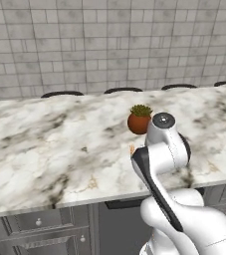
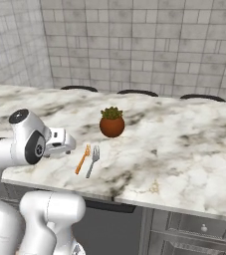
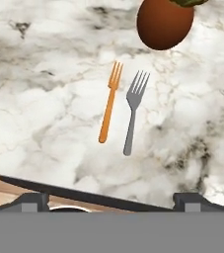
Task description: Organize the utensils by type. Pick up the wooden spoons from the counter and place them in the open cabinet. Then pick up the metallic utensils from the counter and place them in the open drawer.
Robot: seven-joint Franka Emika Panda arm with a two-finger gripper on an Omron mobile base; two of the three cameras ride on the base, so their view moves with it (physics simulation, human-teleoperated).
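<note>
Two metallic utensils lie side by side on the white marble counter (image 3: 44, 99): an orange fork (image 3: 108, 108) on the left and a grey steel fork (image 3: 133, 111) on the right, tines toward the plant pot. The right base view shows the orange fork (image 2: 83, 159) and grey fork (image 2: 92, 161) near the counter's front edge. My gripper (image 3: 112, 202) hangs above that edge, short of the fork handles, open and empty, its fingertips (image 3: 34, 201) wide apart. The wooden spoons and the open cabinet are out of view. Whether the dark strip (image 2: 109, 205) under the counter is the drawer, I cannot tell.
A round brown pot with a green plant (image 2: 112, 123) stands just behind the forks' tines. Bare marble stretches left and right of them. A grey tiled wall (image 1: 109, 45) rises behind the counter, with dark chair backs (image 1: 123, 90) along its far edge. Dark grey cabinet fronts (image 1: 40, 226) run below.
</note>
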